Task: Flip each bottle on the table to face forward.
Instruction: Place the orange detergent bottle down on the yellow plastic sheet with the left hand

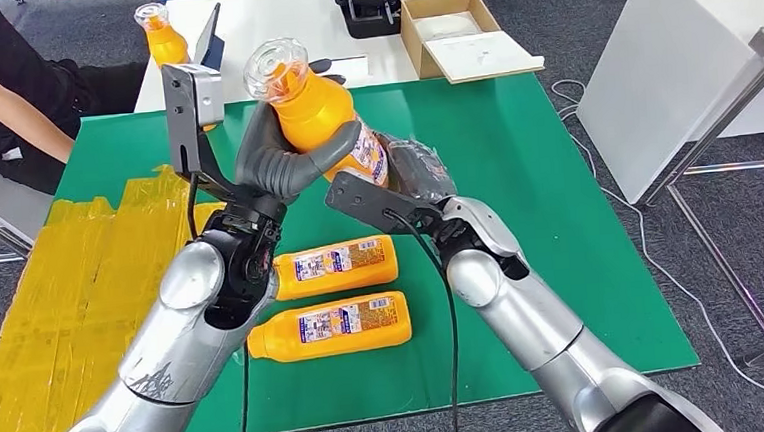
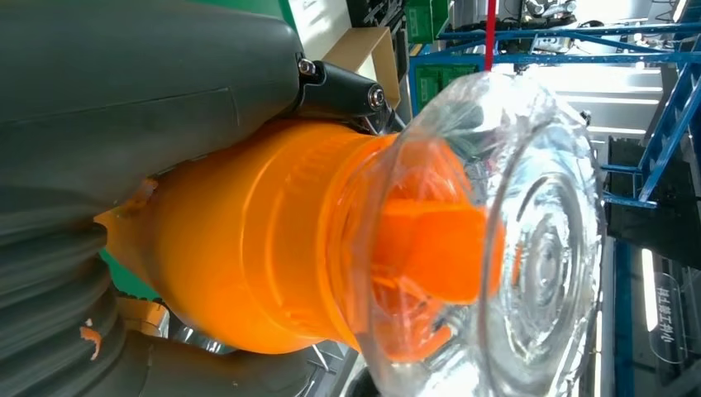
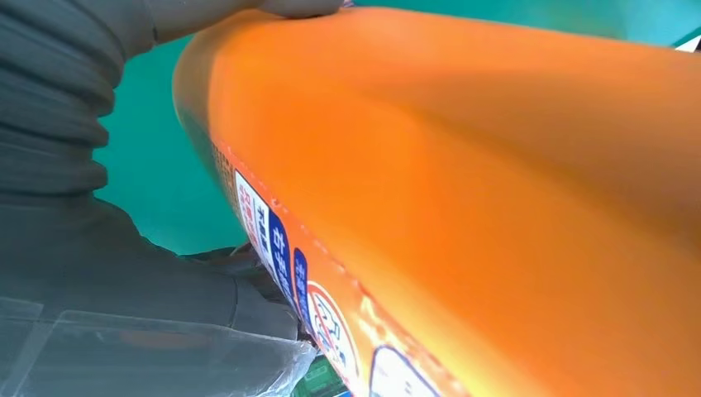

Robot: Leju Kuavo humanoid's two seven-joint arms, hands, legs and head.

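An orange bottle point(image 1: 323, 109) with a clear cap is held up above the green mat point(image 1: 514, 138), tilted with its cap toward the far left. My left hand point(image 1: 279, 160) grips its upper body just below the cap. My right hand point(image 1: 410, 169) holds its lower end, by the label. In the left wrist view the clear cap point(image 2: 512, 240) and orange neck sit right at the hand point(image 2: 124, 107). The right wrist view has the bottle's labelled side point(image 3: 463, 207) against the hand point(image 3: 74, 165). Two more orange bottles point(image 1: 336, 264) point(image 1: 330, 326) lie on their sides on the mat, labels up.
Another orange bottle point(image 1: 162, 39) stands beyond the mat's far left corner. A person point(image 1: 10, 88) sits at the far left. A white table behind carries an open cardboard box point(image 1: 462, 33) and a black case point(image 1: 370, 6). Yellow tape point(image 1: 72, 285) covers the mat's left edge.
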